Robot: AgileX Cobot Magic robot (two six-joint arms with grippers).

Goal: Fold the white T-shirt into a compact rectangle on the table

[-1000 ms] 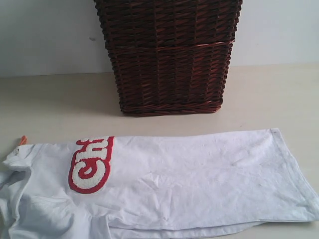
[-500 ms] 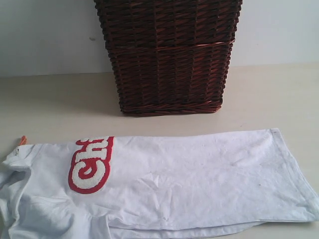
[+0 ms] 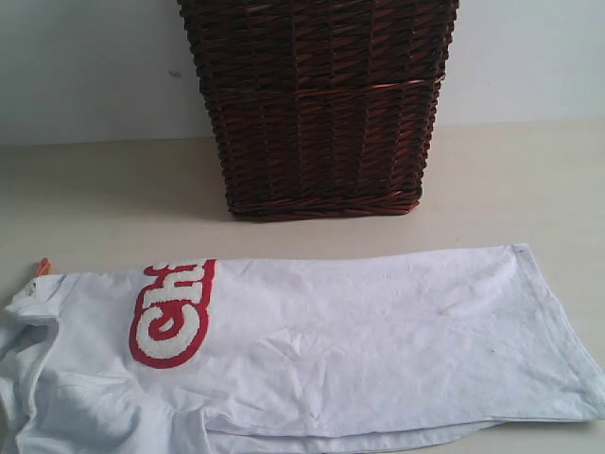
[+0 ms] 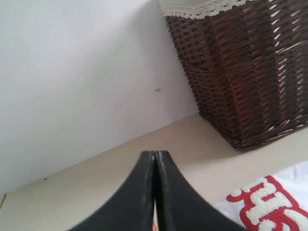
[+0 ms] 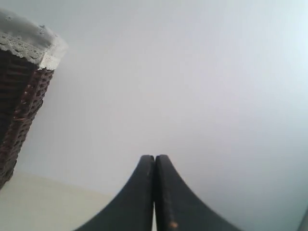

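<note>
a: whereabouts of the white t-shirt (image 3: 359,340)?

b: spread flat on the table (image 3: 104,199), in front of the wicker basket (image 3: 321,104) and apart from it. collar and orange neck tag (image 3: 43,267) to the left, hem (image 3: 558,331) to the right, red letter band (image 3: 172,314) facing up. seemingly doubled lengthwise already, judging by a second layer peeking out along the near edge

a: and the grippers?

b: left gripper (image 4: 155,154) pressed together on nothing, above the lettered end. right gripper (image 5: 155,158) likewise closed and empty, aimed at the wall (image 5: 192,72). neither visible in the exterior view

a: feel of the cloth?

b: probably light, soft and limp, with no stiffness to keep a crease. likely to sag and drag rather than move as one piece. puffy letters probably a thicker, springier patch

a: best place to take hold?

b: probably the two hem corners on the right, pinching all layers together, then carrying them toward the collar. some risk of catching only the top layer
</note>
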